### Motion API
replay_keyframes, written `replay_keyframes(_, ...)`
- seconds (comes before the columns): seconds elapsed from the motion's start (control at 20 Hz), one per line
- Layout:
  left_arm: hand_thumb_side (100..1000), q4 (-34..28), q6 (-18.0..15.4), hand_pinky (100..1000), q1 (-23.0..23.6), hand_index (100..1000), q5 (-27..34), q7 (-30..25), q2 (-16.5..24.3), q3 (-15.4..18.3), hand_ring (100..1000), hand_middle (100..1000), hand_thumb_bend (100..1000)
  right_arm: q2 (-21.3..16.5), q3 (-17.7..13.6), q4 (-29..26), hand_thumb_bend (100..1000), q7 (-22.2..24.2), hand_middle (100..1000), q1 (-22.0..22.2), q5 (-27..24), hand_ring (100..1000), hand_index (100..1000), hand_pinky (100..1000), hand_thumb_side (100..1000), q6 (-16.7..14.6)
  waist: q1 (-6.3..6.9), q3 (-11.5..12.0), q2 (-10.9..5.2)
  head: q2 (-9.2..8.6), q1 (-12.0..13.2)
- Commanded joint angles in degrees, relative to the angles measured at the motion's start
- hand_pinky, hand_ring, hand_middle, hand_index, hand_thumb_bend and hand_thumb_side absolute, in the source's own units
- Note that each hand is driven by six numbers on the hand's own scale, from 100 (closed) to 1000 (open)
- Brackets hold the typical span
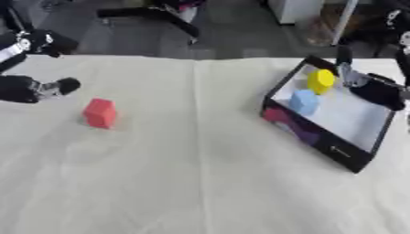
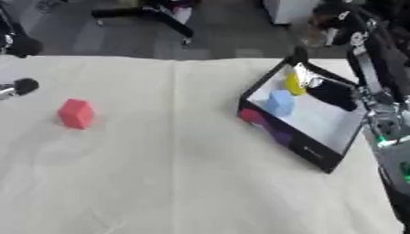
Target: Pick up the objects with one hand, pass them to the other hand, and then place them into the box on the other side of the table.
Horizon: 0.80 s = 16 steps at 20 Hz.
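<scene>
Here the right robot hand (image 1: 374,89) hangs over the box (image 1: 320,139); its fingers' spread is unreadable, nothing visibly held.

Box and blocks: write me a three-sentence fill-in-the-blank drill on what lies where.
1. The block lying alone on the cloth at the left is ____.
2. Inside the box, beside the light blue block, lies a ____ block.
3. The right hand is over the ____.

Missing words: red; yellow; box
</scene>
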Motion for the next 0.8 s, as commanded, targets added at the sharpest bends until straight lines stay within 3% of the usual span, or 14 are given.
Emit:
replay_keyframes(0.05, 527, 6.6, -4.6, 832, -4.3, 900, -10.9, 2.1, 0.8, -3.3, 815, 793, 525, -0.2, 0.9, -3.4, 147, 2.1, 771, -0.5, -1.7, 707, 972, 775, 290, -1.1, 0.2, -0.2, -1.06, -0.22, 0.3)
replay_keyframes(0.2, 472, 14.4, -7.2, 829, -8.2, 901, -22.4, 4.4, -2.3, -5.1, 808, 782, 549, 0.5, 1.7, -4.5, 140, 3.7, 767, -0.5, -2.7, 704, 971, 775, 291, -1.7, 0.15, -0.5, -1.18, 0.0, 0.5)
replay_keyframes(0.4, 431, 24.0, -8.0, 825, -11.5, 890, -35.7, 9.0, -6.4, -4.6, 797, 772, 546, 1.0, 2.3, -5.0, 128, 4.9, 764, -0.4, -3.8, 700, 970, 775, 293, -2.1, 0.08, -0.8, -1.19, 0.1, 0.9)
replay_keyframes(0.8, 389, 35.4, -6.8, 822, -14.3, 870, -48.6, 17.6, -10.7, -0.7, 786, 752, 502, 1.8, 2.6, -4.8, 115, 5.7, 762, -0.2, -4.7, 696, 968, 773, 294, -2.4, -0.13, -1.9, -0.93, 0.05, 1.4)
